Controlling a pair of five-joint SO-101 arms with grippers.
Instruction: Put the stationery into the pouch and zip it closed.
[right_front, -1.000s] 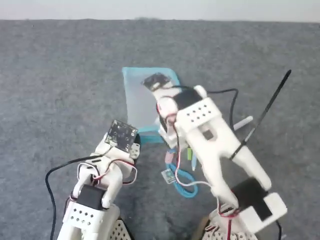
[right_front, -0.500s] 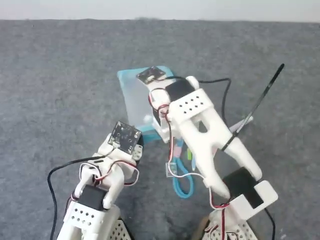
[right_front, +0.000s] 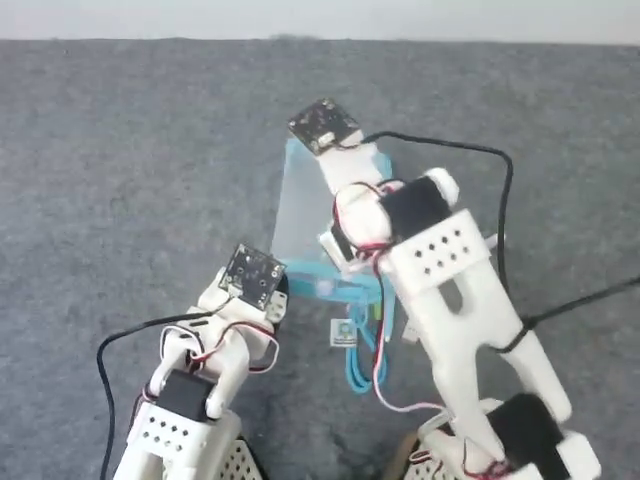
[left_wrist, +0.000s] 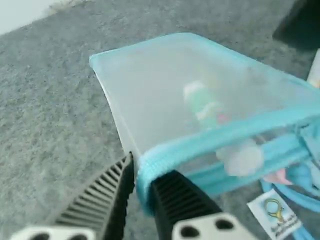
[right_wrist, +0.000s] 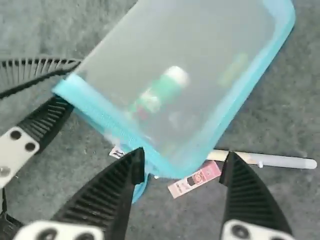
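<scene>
Left arm: was low, angled forward.
Left gripper: fingers were pinched on a corner hem of the pouch.
Right arm: was stretched forward, wrist bent down.
Right gripper: jaws were spread wide over the pouch's end.

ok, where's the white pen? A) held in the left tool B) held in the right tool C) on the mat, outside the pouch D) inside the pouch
C: the white pen lies flat on the grey mat beside the blue edge of the pouch, outside it; the open right tool straddles the pouch's corner without holding the pen.
</scene>
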